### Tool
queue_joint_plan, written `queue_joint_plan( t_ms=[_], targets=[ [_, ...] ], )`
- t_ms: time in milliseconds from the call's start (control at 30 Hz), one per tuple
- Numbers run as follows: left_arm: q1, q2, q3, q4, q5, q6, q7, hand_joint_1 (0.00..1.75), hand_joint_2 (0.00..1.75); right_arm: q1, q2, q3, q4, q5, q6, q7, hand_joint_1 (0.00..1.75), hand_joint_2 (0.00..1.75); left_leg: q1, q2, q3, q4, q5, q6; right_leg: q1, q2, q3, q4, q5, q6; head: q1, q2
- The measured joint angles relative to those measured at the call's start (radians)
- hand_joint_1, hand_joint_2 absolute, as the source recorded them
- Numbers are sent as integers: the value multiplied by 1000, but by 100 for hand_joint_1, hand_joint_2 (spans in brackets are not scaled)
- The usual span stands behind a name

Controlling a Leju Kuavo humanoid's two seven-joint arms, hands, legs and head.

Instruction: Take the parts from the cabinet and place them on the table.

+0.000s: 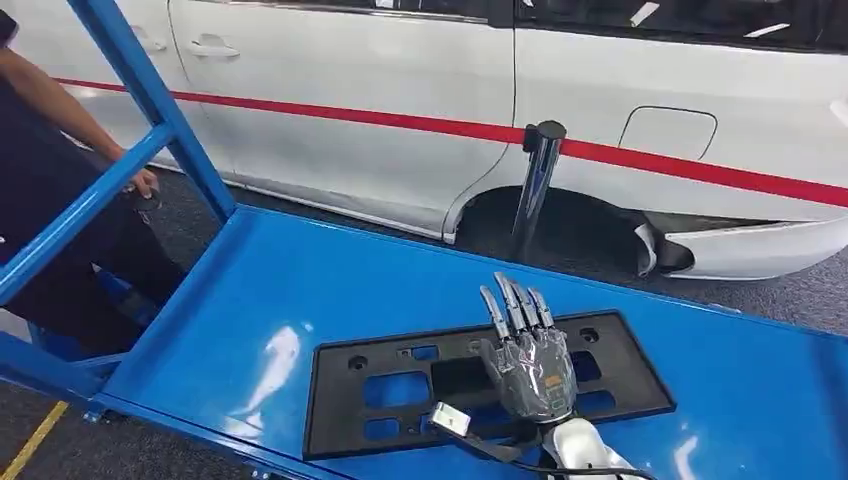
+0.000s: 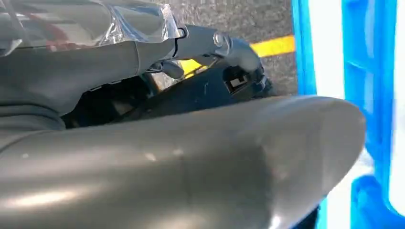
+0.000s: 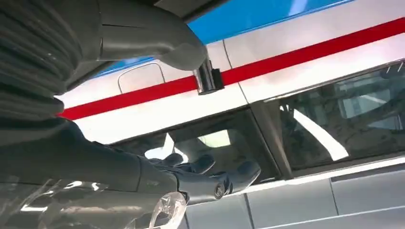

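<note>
A flat black plastic panel (image 1: pixel 400 385), long and rectangular with rounded corners, cut-out windows and small mounting holes, lies on the glossy blue metal table (image 1: pixel 270 290), near its front edge. The right hand (image 1: pixel 528 352), dark grey and wrapped in clear crinkled film, is held in the air in front of the panel's right half with its fingers (image 1: pixel 515 300) straight and slightly spread, pointing up and away from the robot; it grips nothing. A small white camera module on a black bracket sits just beside the wrist, over the panel's lower edge. In the right wrist view the same hand (image 3: pixel 157 143) shows its ribbed grey cover and thick smooth thumb, the dark fingers (image 3: pixel 224 179) extended. In the left wrist view the left hand (image 2: pixel 157 62) appears as a broad matte grey thumb and dark fingers (image 2: pixel 234 47) under film; I cannot tell whether it is open or closed. Beyond the table stands a white car (image 1: pixel 500 90) with a red barrier belt stretched in front of its smooth side, and a polished chrome post (image 1: pixel 537 185) with a black cap rises before its wheel arch. A person (image 1: pixel 50 190) in dark clothing stands behind the blue frame bars (image 1: pixel 150 100).
</note>
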Motion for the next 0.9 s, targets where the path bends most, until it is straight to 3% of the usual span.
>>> queue_joint_plan(
  t_ms=[67,100,133,233,267,300,367,400,433,467,500,567,600,667,700,733,767,833,900],
  targets=[
    [4,0,0,0,0,-1,0,0,0,-1,0,-2,0,-3,0,1,0,175,19,7,96,-192,76,-20,-13,-1,-3,9,-1,24,0,0],
    [3,-2,0,0,0,-3,0,0,0,-1,-1,-5,1,-5,0,1,0,175,7,17,91,-204,82,-16,-5,-3,-4,14,-6,37,-1,0],
    [4,-2,0,0,0,-2,0,0,0,-1,-2,-8,1,-6,0,2,0,175,5,9,89,-203,90,8,-8,-7,-2,11,-4,46,4,0],
    [8,0,0,0,0,-2,0,0,0,-3,-2,-10,1,-6,0,2,0,175,-5,5,84,-204,100,45,-20,-11,7,-6,9,71,4,0],
    [8,0,0,0,0,-2,0,0,0,-3,-5,-11,1,-6,0,2,0,175,-1,5,90,-206,109,58,-24,-11,1,11,-7,70,4,0],
    [7,0,0,0,0,-2,0,0,0,-3,-6,-12,1,-7,0,2,0,175,-2,4,86,-205,112,66,-22,-11,-22,60,-48,66,5,0],
    [8,0,0,0,0,-2,0,0,0,-2,-6,-13,2,-8,0,2,0,175,-10,5,80,-205,115,73,-16,-10,-99,238,-138,63,5,0],
    [9,0,0,0,0,-3,0,0,0,0,-7,-13,2,-8,0,2,0,175,-16,5,78,-205,115,74,-12,-10,-134,317,-166,62,5,0],
    [11,0,-1,0,0,-3,0,0,0,1,-8,-13,3,-8,0,3,0,175,-20,4,77,-204,115,74,-9,-10,-150,353,-168,59,5,0],
    [12,0,-1,0,0,-3,0,0,0,3,-8,-13,3,-9,0,3,0,175,-22,3,78,-204,114,74,-5,-10,-140,333,-148,55,5,0],
    [12,1,-1,0,0,-3,0,0,0,3,-8,-13,3,-9,0,2,0,175,-22,2,79,-204,114,74,-3,-10,-111,277,-114,51,5,0],
    [12,0,-1,0,0,-3,0,0,0,2,-9,-13,3,-9,0,3,0,175,-21,-2,82,-201,107,66,-5,-10,-24,105,-38,46,5,0],
    [11,0,-1,0,0,-3,0,0,0,-1,-8,-13,2,-10,2,3,0,175,-25,-2,80,-199,103,59,-2,-7,2,51,-41,48,4,0],
    [11,1,-1,0,0,-2,0,0,0,-1,0,-14,-3,-10,1,3,0,175,-17,-2,83,-199,96,48,10,0,15,26,-38,31,4,0],
    [11,2,-1,0,0,-2,0,0,0,-1,2,-13,-3,-11,2,3,0,175,-15,-1,86,-200,88,71,15,1,18,25,-38,31,3,0],
    [10,2,-1,0,0,-2,0,0,0,-1,3,-13,-3,-10,2,3,0,175,-14,-1,87,-200,93,80,18,2,20,24,-38,31,4,0],
    [9,2,-1,0,0,-3,0,0,0,-1,3,-14,-3,-11,3,3,0,175,-12,0,87,-201,95,73,21,3,19,25,-39,28,3,0],
    [8,1,-1,0,1,-3,0,0,0,-2,3,-14,-3,-12,5,3,0,175,-7,-1,87,-204,97,48,26,4,19,25,-39,22,3,0],
    [8,1,-1,0,2,-4,-2,0,0,-1,3,-15,-3,-18,8,4,0,175,-6,-1,86,-205,99,42,28,3,18,25,-39,17,4,0]
  ],
)
